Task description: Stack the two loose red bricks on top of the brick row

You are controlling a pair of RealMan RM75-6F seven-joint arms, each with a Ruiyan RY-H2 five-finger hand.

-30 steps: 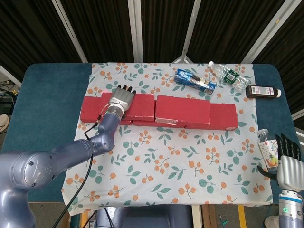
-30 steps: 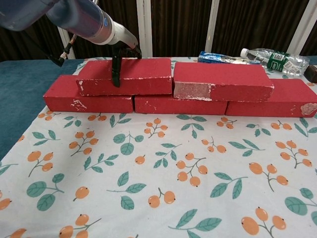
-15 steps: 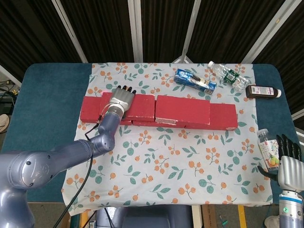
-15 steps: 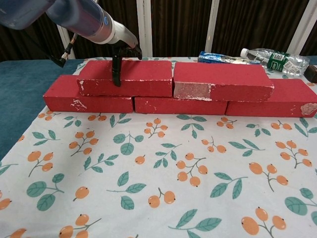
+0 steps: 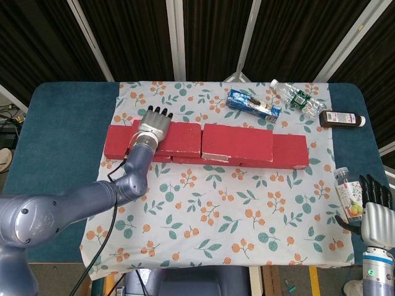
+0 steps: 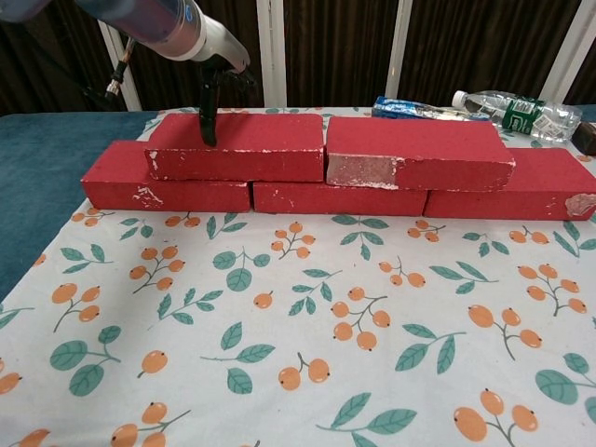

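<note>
Two red bricks lie end to end on top of the red brick row (image 5: 290,152) (image 6: 168,184): the left upper brick (image 5: 179,138) (image 6: 251,146) and the right upper brick (image 5: 237,143) (image 6: 419,154). My left hand (image 5: 154,123) (image 6: 212,82) hovers over the left end of the left upper brick with its fingers stretched out and nothing in them. In the chest view one fingertip (image 6: 207,136) hangs down to the brick's top front edge. My right hand (image 5: 374,206) stays at the table's near right corner, fingers apart and empty.
At the back right of the floral cloth (image 5: 216,209) lie a blue packet (image 5: 253,105) (image 6: 410,109), a clear bottle (image 5: 299,98) (image 6: 517,114) and a dark bottle (image 5: 341,118). A small bottle (image 5: 347,196) lies just left of my right hand.
My left hand has risen a little and shifted left; its thumb no longer reaches down over the front of the left upper brick. Bricks and right hand are unmoved.
</note>
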